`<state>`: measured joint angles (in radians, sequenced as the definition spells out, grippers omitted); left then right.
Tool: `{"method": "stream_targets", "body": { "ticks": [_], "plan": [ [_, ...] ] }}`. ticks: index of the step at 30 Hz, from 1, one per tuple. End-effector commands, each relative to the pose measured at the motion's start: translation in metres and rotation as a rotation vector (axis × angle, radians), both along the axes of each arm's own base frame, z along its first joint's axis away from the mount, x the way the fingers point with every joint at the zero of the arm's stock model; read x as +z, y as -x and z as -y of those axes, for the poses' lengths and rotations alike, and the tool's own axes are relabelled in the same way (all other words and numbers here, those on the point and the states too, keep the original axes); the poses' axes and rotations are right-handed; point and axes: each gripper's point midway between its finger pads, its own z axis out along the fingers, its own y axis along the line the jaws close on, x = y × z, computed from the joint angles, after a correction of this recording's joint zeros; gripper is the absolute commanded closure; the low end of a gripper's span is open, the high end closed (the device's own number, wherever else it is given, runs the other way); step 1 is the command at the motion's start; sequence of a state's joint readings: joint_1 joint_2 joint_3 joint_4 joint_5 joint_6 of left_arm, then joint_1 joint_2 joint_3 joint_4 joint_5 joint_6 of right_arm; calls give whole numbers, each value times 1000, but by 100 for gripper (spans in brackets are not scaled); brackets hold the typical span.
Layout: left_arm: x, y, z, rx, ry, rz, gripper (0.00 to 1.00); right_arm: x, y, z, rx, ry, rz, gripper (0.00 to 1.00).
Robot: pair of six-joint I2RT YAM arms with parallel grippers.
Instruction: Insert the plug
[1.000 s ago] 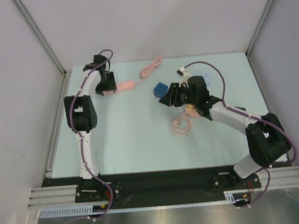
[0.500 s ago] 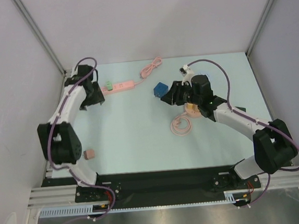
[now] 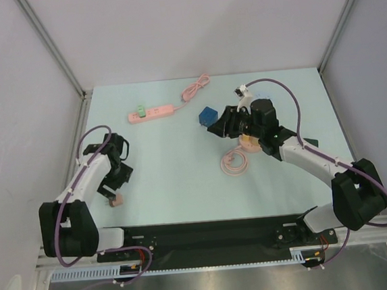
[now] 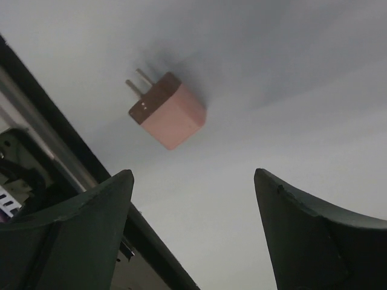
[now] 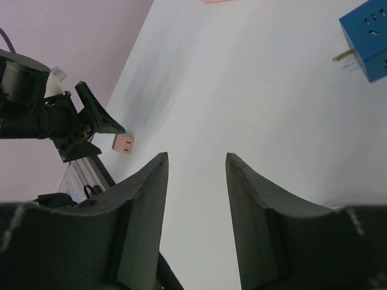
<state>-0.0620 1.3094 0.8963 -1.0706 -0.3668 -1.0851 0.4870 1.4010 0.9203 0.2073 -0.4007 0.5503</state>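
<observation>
Pale tabletop (image 3: 180,153) carries: pink power strip (image 3: 151,113) far left, blue adapter (image 3: 208,115) centre, coiled cable (image 3: 234,162) right, pink plug (image 3: 116,200) near left.

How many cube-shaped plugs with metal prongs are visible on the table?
2. The pink plug lies near the front left edge, by the left gripper. The blue plug lies mid-table, beside the right gripper. The green piece on the power strip may be a third.

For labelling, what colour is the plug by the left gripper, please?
Dusty pink plug; the left wrist view shows it best.
</observation>
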Motion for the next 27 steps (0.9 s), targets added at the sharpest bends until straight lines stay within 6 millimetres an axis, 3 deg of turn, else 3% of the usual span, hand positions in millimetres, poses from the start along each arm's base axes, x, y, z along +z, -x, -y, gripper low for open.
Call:
{"method": "stream_targets", "body": {
  "ticks": [1, 4, 6, 11, 17, 27],
  "plan": [
    [7, 14, -15, 204, -89, -28, 13, 23, 4, -1, 9, -45, 62, 52],
    [2, 19, -13, 299, -83, -25, 5, 23, 4, -2, 9, -45, 60, 52],
    [-9, 27, -6, 349, -46, -51, 5, 22, 4, -2, 9, -44, 57, 51],
    [-24, 30, -11, 462, -42, -72, 3, 23, 4, -1, 6, -43, 60, 52],
    [-30, 28, -24, 560, -57, -43, 6, 22, 5, -2, 9, -43, 60, 52],
    [-55, 40, -24, 635, -50, -5, 15, 25, 8, -3, 22, -51, 67, 52]
  ]
}}
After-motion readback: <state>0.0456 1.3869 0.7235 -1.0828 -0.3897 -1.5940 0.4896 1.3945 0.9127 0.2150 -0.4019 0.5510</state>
